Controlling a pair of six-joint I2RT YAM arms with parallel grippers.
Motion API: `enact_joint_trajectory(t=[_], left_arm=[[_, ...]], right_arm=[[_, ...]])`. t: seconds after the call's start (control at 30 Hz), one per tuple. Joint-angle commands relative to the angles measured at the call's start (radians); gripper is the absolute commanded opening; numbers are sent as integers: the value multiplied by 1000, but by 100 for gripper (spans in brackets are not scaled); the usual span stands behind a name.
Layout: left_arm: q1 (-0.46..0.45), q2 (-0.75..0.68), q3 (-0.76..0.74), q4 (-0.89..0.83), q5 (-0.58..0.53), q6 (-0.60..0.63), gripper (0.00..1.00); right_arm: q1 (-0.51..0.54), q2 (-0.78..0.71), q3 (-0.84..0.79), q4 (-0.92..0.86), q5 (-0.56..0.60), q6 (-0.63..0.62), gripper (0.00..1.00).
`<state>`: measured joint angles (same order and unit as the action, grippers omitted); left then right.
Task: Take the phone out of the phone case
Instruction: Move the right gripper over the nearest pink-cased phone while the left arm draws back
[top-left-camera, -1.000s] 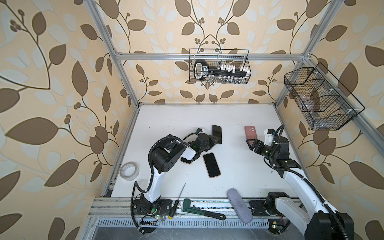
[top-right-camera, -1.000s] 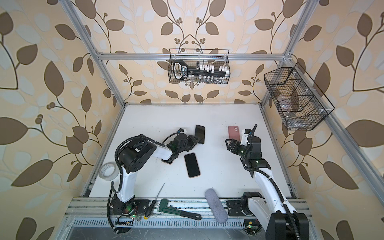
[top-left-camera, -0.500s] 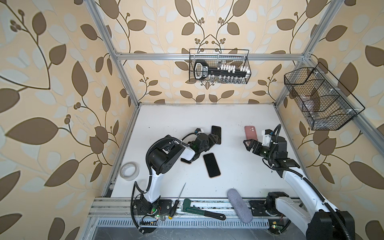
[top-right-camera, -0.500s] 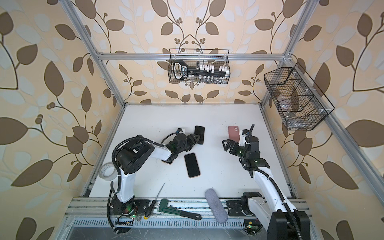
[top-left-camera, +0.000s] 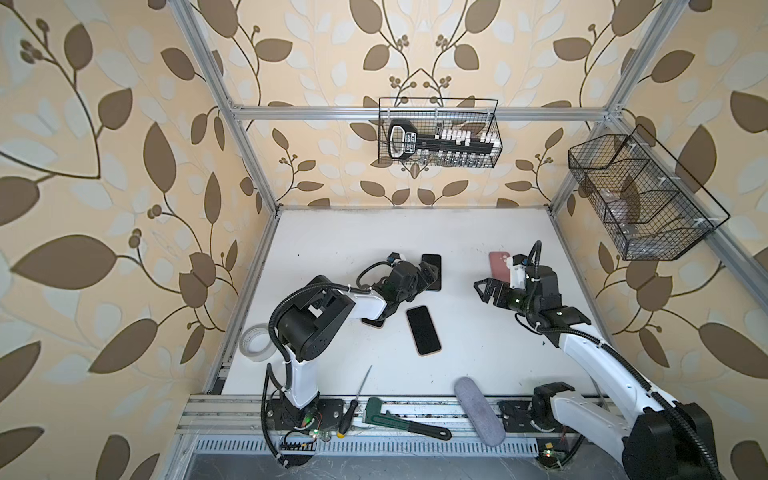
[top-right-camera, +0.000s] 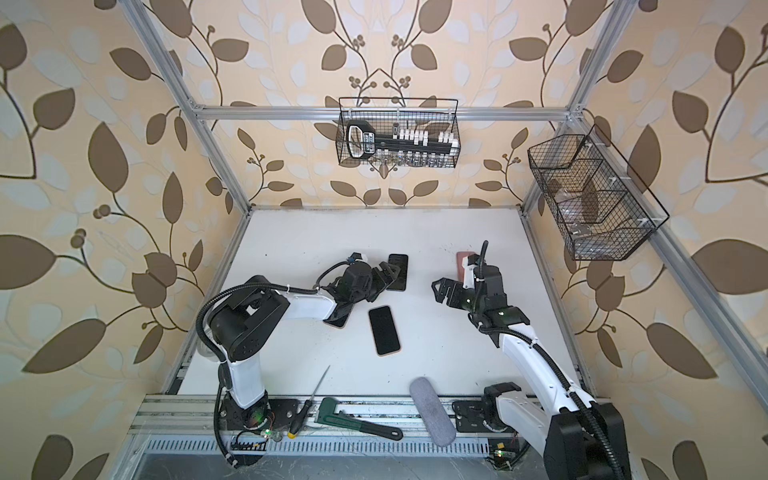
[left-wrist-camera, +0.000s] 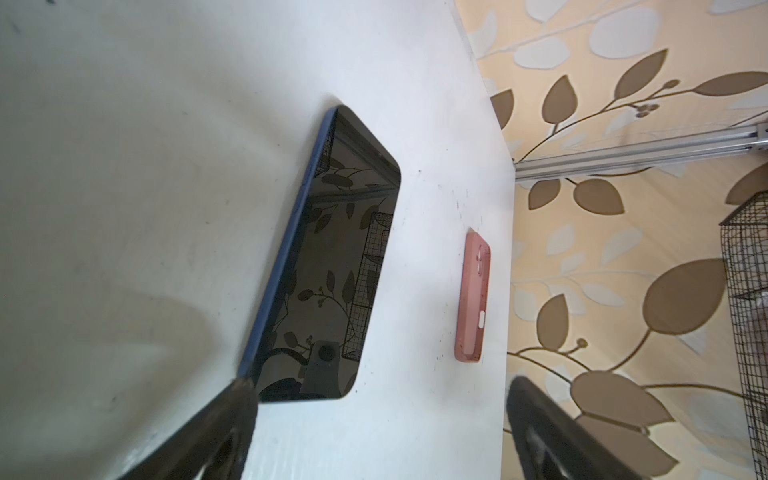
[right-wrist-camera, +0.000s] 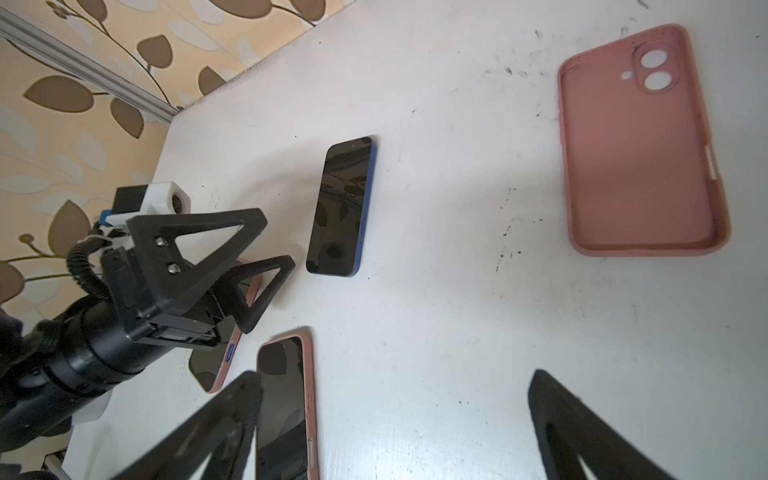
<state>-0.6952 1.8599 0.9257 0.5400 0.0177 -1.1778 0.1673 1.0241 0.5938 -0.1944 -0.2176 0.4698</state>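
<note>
The left arm is folded low, forearm reaching toward mid-table, and the left gripper (right-wrist-camera: 276, 241) has its fingers spread, one tip at a corner of the bare blue-edged, black-screened phone (right-wrist-camera: 340, 203). That phone lies flat on the white table (top-left-camera: 340, 249). The right arm stretches forward, right gripper (top-left-camera: 484, 291) spread wide and empty, beside the empty pink silicone phone case (right-wrist-camera: 636, 158).

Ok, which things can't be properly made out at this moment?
- Cased phone under the left arm: mostly covered in both top views; left gripper hides part in the right wrist view.
- Empty pink case: right arm overlaps it in both top views.
- Side basket contents: too small behind mesh.
</note>
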Motion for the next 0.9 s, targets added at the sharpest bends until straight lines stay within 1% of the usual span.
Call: enact_joint_trajectory(t=[0.0,0.07,0.13,0.23,0.33,0.47,0.53,0.6,0.7,0.87], left_arm=[[-9,-95,-12,-47,-9,16,99],[-9,-144,-16,-86,-14,30,99],[-7,-202,-12,-161,-21,54,99],[0,-308,6,-314,-48,110,99],[26,-411,26,-482,-69,148,99],[81,-566,21,-648,-86,211,99],[122,-624,14,-722,-65,223,99],[184,-683,-4,-778,-13,233,99],[262,-772,-20,-882,11,263,99],[393,-893,-34,-1013,51,339,99]], right_arm=[[31,-6,33,-34,55,-14,100],[66,-8,39,-47,83,-16,100],[110,-8,45,-58,117,-13,100],[187,8,55,-69,171,-5,100],[280,38,69,-73,238,5,100],[415,112,106,-79,331,24,100],[473,156,133,-83,363,32,100],[530,206,161,-85,396,40,100],[593,274,203,-91,434,49,100],[647,380,255,-86,442,64,100]])
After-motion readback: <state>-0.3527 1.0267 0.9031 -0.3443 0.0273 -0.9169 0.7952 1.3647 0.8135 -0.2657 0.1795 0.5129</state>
